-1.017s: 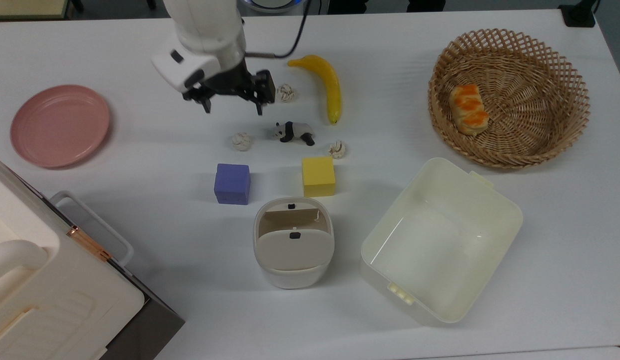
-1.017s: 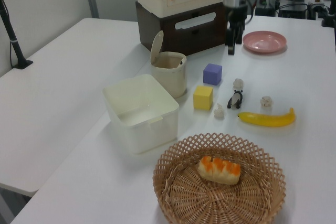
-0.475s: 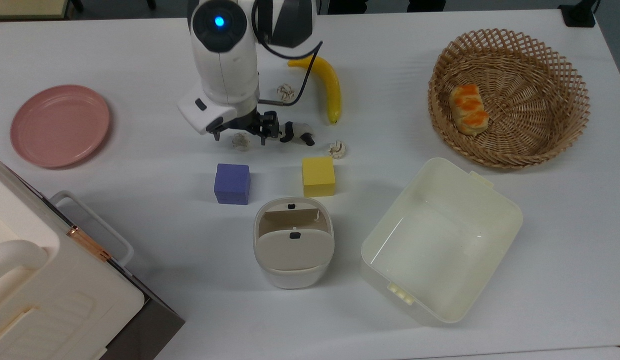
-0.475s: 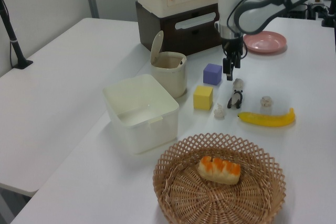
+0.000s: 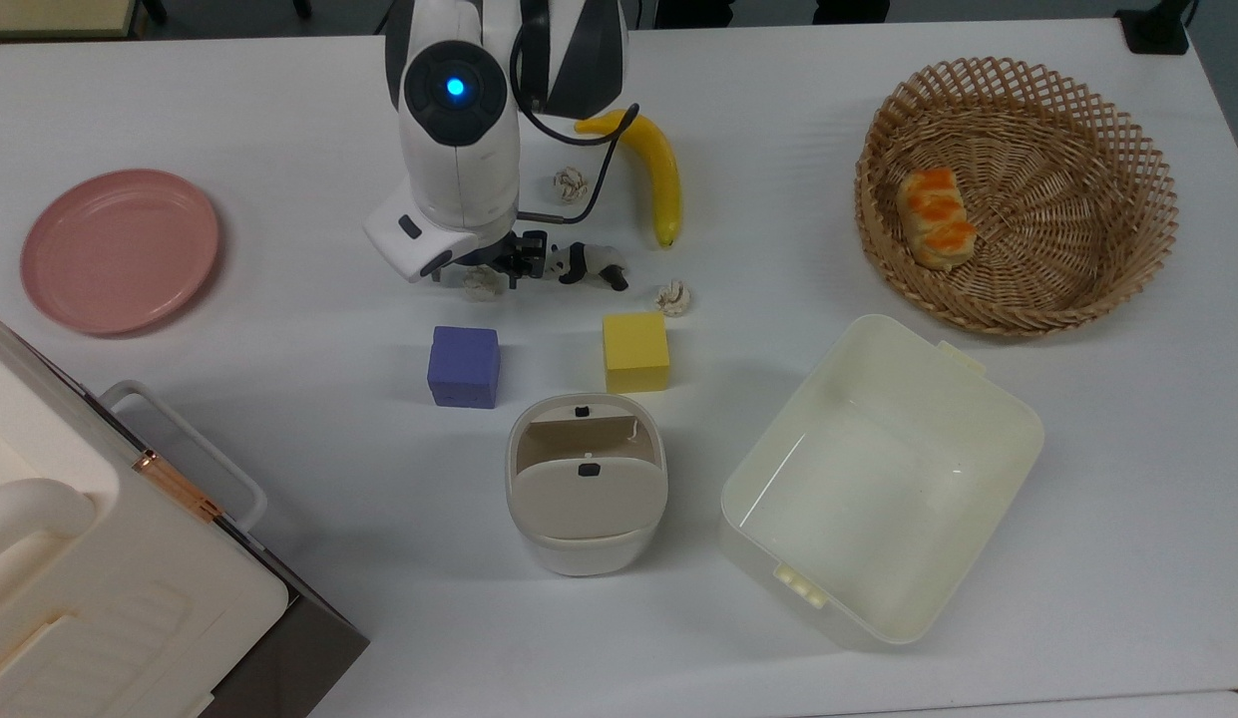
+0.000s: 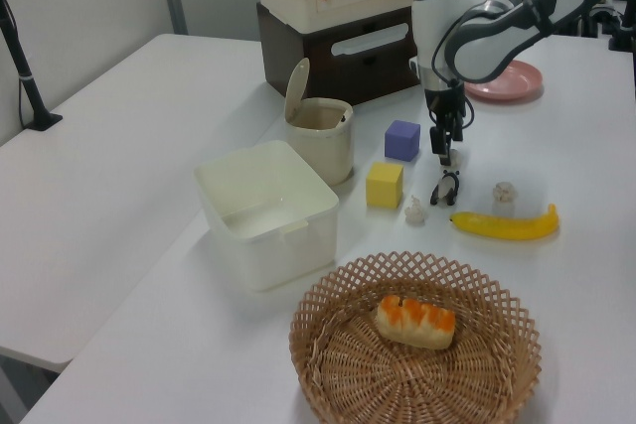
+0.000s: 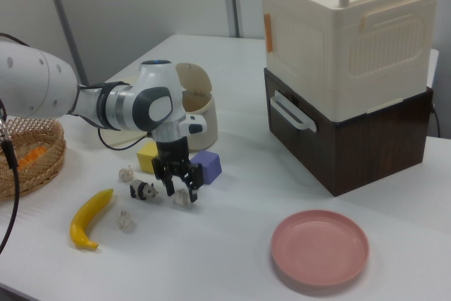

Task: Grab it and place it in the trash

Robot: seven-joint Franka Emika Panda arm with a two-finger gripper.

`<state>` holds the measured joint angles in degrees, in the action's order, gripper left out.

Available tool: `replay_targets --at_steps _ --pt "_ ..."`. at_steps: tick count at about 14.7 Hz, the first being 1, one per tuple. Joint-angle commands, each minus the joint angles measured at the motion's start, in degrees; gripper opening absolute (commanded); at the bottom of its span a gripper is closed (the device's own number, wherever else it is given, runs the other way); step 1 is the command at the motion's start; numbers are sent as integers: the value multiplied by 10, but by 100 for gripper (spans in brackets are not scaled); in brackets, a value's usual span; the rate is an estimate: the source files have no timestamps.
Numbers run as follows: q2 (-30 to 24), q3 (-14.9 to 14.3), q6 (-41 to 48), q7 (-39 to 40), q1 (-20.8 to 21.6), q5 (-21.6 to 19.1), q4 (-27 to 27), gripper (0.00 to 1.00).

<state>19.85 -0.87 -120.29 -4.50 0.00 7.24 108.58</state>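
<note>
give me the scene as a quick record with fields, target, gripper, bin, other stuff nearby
target: pale paper wad, on the table between the fingers
gripper: gripper open, low around the wad, not closed on it
trash bin: beige bin, flap lid tilted up, opening exposed
neighbours: toy panda beside the gripper, purple cube, yellow cube
other wads: one by the banana, one near the yellow cube

Lab: robot arm (image 6: 497, 22), white table (image 5: 978, 678), cables.
</note>
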Motion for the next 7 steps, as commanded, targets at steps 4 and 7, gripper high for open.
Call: replay_targets --at_steps 4,7 --pt "-5 -1 -12 -10 4 25 15 16" --pt "-13 -1 -11 -8 2 25 4 10"
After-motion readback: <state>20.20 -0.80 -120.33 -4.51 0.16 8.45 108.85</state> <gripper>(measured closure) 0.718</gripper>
